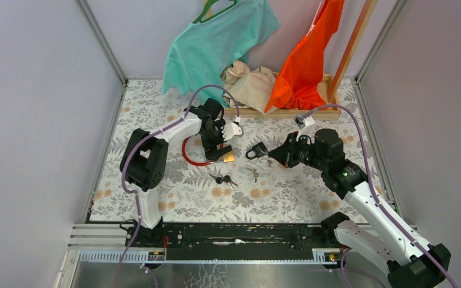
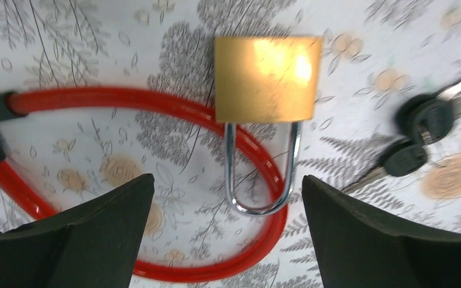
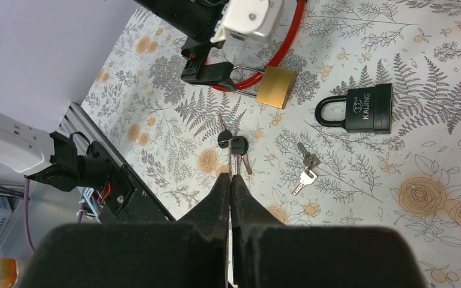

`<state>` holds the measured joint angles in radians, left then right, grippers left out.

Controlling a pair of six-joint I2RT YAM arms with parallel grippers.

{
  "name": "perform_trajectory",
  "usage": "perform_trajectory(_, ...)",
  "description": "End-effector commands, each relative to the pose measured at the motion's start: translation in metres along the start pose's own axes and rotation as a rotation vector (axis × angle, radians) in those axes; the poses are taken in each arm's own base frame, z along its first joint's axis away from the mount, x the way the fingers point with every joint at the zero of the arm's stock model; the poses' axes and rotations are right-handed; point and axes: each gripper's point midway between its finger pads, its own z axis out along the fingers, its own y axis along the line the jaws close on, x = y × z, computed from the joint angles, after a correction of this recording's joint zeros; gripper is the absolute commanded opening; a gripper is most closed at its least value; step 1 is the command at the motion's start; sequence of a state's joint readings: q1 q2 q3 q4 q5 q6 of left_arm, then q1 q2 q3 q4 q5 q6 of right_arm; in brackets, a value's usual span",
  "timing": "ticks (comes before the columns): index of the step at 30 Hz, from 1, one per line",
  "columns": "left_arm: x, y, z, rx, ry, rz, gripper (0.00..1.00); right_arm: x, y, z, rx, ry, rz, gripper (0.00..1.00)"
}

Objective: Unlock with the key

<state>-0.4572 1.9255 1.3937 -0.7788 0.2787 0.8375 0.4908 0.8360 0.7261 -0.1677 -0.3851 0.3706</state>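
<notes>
Floral cloth: brass padlock (glare-lit), shackle around red cable.

Pale grey walls, floral-print tabletop

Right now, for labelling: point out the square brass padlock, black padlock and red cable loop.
square brass padlock [image 2: 268, 78], left wrist view, body.
black padlock [image 3: 369, 109], right wrist view, body.
red cable loop [image 2: 120, 97], left wrist view, upper run.

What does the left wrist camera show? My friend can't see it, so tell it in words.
A square brass padlock lies on a flowery tablecloth, its silver shackle crossing a red cable loop. The open left pincer frames the shackle with two black fingers; black-headed keys lie at the right.
</notes>
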Motion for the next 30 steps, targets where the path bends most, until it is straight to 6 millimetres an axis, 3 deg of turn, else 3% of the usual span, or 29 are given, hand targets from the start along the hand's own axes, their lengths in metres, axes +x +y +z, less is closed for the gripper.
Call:
perform_trajectory(1,-0.047,-0.013,-0.012,0.068,-0.243,0.002,1.0,-0.022,0.011,-0.002,-0.035,-0.064,-0.028,0.0)
perform_trajectory(14,-0.056,-0.014,0.013,-0.03,-0.384,-0.032,1.0,-0.024,0.009,-0.002,-0.019,-0.066,-0.02,0.0)
perform_trajectory(19,-0.063,-0.011,0.013,-0.098,-0.441,-0.015,1.0,-0.024,0.01,-0.001,-0.019,-0.068,-0.018,0.0)
perform_trajectory(30,-0.06,-0.017,0.019,-0.11,-0.421,0.074,1.0,-0.033,0.013,-0.002,-0.019,-0.06,-0.05,0.0)
